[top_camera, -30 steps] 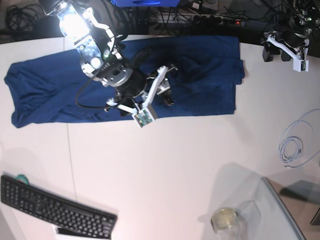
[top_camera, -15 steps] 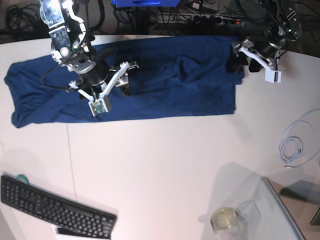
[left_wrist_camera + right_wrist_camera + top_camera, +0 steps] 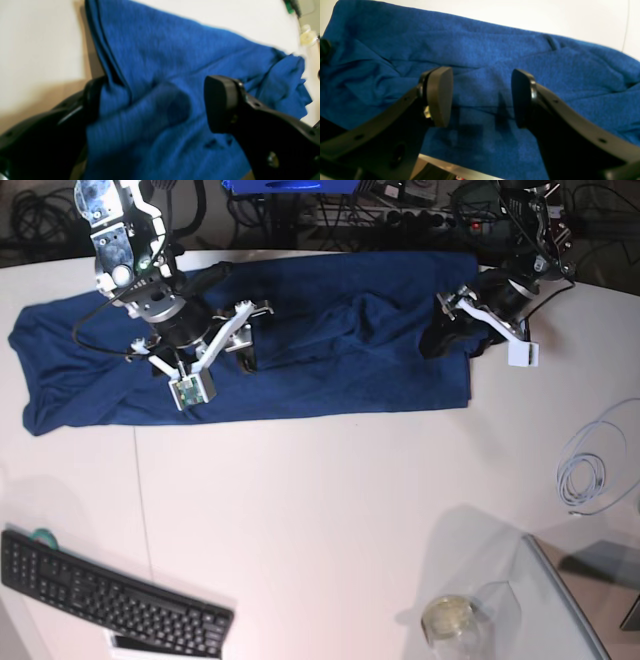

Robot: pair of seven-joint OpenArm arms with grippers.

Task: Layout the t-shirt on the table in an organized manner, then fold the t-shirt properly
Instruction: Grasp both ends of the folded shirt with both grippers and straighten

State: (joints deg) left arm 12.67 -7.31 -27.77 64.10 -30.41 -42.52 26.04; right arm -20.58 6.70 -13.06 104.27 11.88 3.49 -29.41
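Note:
The dark blue t-shirt (image 3: pixel 340 370) lies spread lengthwise along the far side of the white table (image 3: pixel 320 510), with wrinkles around its middle. My right gripper (image 3: pixel 205 355) hovers over the shirt's left half. In the right wrist view its gripper (image 3: pixel 481 100) is open, and there is only flat t-shirt (image 3: pixel 482 50) below the pads (image 3: pixel 440 97). My left gripper (image 3: pixel 455 335) is at the shirt's right edge. In the left wrist view the gripper (image 3: pixel 156 100) stands open astride a raised fold of the t-shirt (image 3: pixel 162 50), and the cloth lies against one of the fingers (image 3: pixel 92 100).
A black keyboard (image 3: pixel 110 600) sits at the front left. A coiled white cable (image 3: pixel 590 470) lies at the right edge. A glass panel (image 3: pixel 565 610) and a small jar (image 3: pixel 450 620) stand at the front right. Cables and a power strip (image 3: pixel 440 220) run behind the table.
My left arm came in from the far right corner onto the shirt's right edge. My right arm moved from the shirt's middle to its left half. Both grippers stayed open.

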